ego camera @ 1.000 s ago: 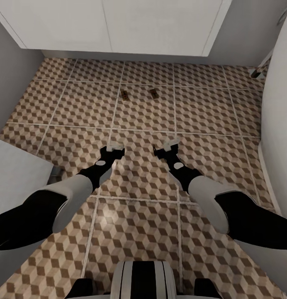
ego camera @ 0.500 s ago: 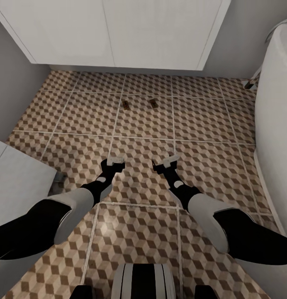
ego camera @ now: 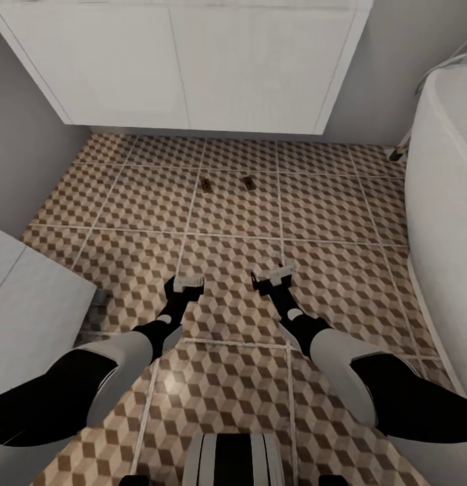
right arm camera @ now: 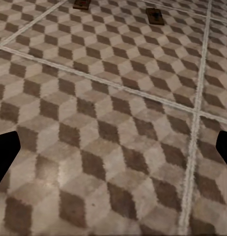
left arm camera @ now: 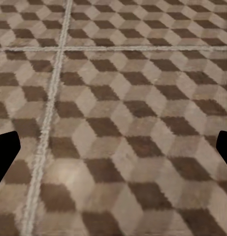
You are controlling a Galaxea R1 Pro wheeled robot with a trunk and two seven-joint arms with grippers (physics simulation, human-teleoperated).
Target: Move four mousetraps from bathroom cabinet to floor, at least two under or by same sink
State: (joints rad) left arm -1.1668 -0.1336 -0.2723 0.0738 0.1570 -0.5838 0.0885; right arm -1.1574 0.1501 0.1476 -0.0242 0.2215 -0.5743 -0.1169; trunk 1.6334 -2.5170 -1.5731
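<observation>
Head view: two mousetraps point(ego camera: 227, 183) on the bathroom floor point(ego camera: 125, 196) before the bathroom sink point(ego camera: 193, 67), both tools released and empty

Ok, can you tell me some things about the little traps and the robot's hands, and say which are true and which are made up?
1. Two mousetraps lie on the tiled floor, one beside the other. True.
2. The left gripper holds a mousetrap. False: it is open and empty.
3. The traps sit just in front of the white sink unit. True.
4. The right gripper touches a trap. False: it is open, well short of them.
</observation>
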